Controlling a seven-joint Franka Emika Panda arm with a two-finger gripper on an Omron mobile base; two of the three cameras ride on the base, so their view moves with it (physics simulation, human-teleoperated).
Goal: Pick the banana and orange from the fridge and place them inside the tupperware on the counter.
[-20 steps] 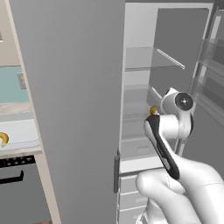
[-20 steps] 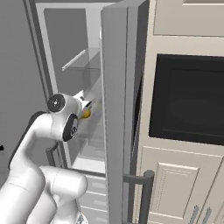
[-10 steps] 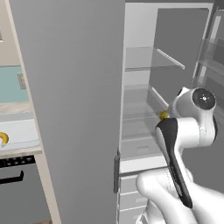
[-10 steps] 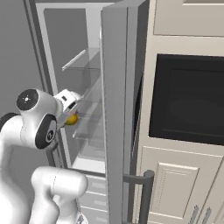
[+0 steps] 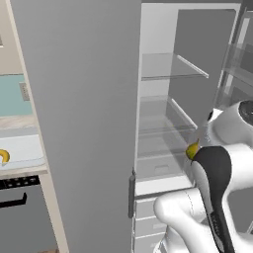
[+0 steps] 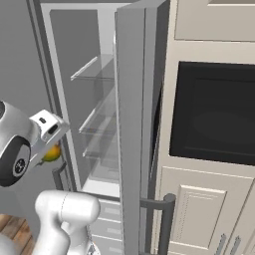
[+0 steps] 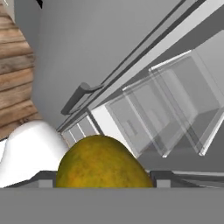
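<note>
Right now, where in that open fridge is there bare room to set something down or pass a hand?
The clear glass shelves of the tall grey fridge are bare from white back wall to open front. It is crowded low at the right, where the pincer carries the round yellowish-orange fruit beside the white arm.

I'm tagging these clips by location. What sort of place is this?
A home kitchen, rendered: an open fridge with clear shelves, a built-in oven set in cream cabinets, and a counter carrying the tupperware.
</note>
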